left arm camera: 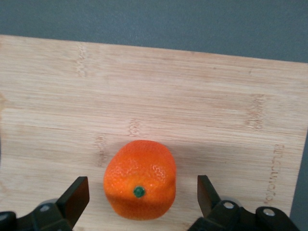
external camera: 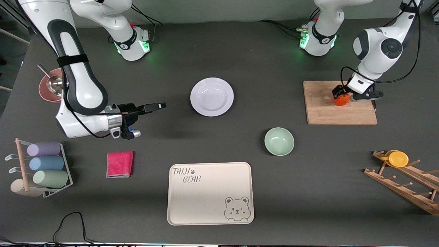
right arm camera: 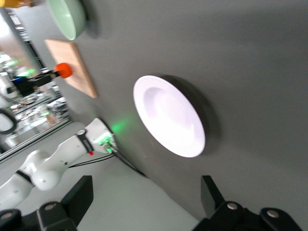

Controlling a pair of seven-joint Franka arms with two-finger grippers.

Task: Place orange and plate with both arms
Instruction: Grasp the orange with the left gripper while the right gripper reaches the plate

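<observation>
Dark grey matting covers the table (external camera: 219, 51), with both arm bases along its upper edge in the front view. Nothing of the task appears completed: neither item is held or lifted.

Starting at the right arm's end of the table, the right gripper (external camera: 161, 105) hangs in the air, turned sideways and aimed toward the plate (external camera: 212, 96) but well apart from it. Its wrist view shows the fingers (right arm camera: 79, 195) spread wide, empty, with the plate (right arm camera: 168, 115) ahead and untouched. The plate lies flat on the mat near the middle of the table, farther from the front camera than the green bowl (external camera: 279, 141) and the bear tray (external camera: 210, 193).

At the left arm's end, the orange (external camera: 341, 100) sits on the wooden cutting board (external camera: 339, 111). The left gripper (external camera: 344, 95) is down over it. Its wrist view shows the fingers (left arm camera: 77, 197) apart, one on each side of the orange (left arm camera: 140, 179), with a visible gap on both sides.

Judgement: the left arm is set to close on the fruit; the right arm has its approach to the plate yet to make. Grasp, lift and placement all remain.
</observation>
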